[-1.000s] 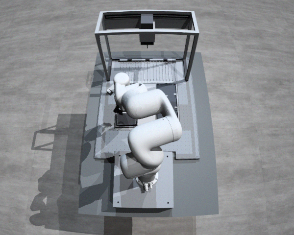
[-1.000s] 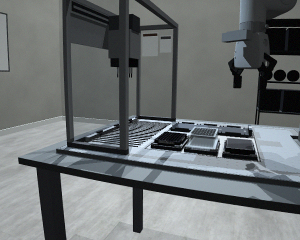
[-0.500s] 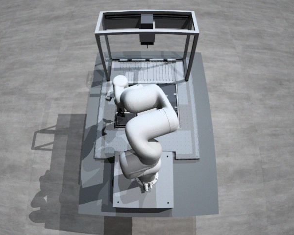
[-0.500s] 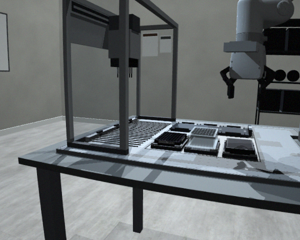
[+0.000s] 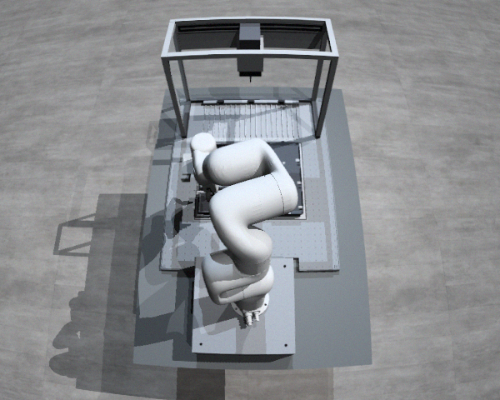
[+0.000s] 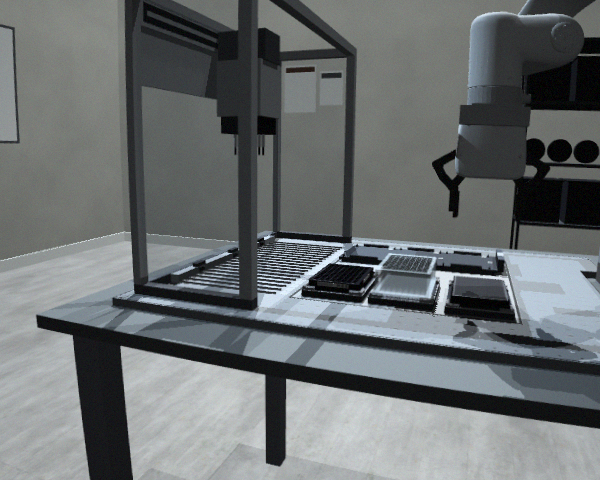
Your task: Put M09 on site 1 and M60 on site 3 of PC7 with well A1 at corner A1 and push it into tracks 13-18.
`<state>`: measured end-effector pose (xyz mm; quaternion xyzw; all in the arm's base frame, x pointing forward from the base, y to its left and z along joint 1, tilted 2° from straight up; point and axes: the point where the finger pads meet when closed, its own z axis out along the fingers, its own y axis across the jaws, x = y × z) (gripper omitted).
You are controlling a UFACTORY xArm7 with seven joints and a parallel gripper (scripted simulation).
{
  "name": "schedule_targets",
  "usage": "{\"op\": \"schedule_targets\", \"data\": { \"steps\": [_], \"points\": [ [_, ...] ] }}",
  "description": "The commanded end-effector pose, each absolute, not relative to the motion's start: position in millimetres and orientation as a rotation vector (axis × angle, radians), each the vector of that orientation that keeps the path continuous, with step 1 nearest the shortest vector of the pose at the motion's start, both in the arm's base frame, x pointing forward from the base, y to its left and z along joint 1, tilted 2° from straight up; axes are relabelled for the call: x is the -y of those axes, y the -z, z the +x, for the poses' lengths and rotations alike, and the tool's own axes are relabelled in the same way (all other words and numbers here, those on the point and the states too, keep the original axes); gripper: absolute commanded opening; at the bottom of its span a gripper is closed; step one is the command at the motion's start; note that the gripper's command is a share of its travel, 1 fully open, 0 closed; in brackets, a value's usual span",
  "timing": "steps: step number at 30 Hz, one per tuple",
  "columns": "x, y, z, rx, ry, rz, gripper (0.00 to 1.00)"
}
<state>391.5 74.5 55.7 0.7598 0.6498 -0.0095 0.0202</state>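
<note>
Three plates sit in the row of nests in the side view. M60 point(image 6: 478, 291) is a dark flat plate nearest the arm's base. M09 point(image 6: 406, 279) is a tall translucent block in the middle. M06 point(image 6: 341, 277) is a black plate next to the rails. The carrier PC7 point(image 6: 434, 255) is a long dark tray lying on the apron behind them, and it also shows in the top view point(image 5: 294, 172). It looks empty where it is visible. My gripper point(image 6: 491, 178) is open and empty, high above the nest row near M60. In the top view the arm hides the gripper and most of the nests.
The loading rails point(image 6: 269, 263) lie under the instrument's grey frame point(image 5: 250, 56), with its pipetting head point(image 6: 248, 87) hanging above them. The frame's posts stand at the rail corners. The arm's base plate point(image 5: 243, 305) sits at the near table edge.
</note>
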Motion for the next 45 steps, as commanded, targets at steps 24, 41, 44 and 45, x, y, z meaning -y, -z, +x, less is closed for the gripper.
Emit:
{"op": "schedule_targets", "data": {
  "steps": [24,41,44,45],
  "points": [
    [-74,-37,394,-2.045,0.019,2.338,1.00],
    [-73,-12,394,-2.045,0.019,2.338,1.00],
    [-73,-7,394,-2.045,0.019,2.338,1.00],
    [-73,-5,394,-2.045,0.019,2.338,1.00]
  ]
}}
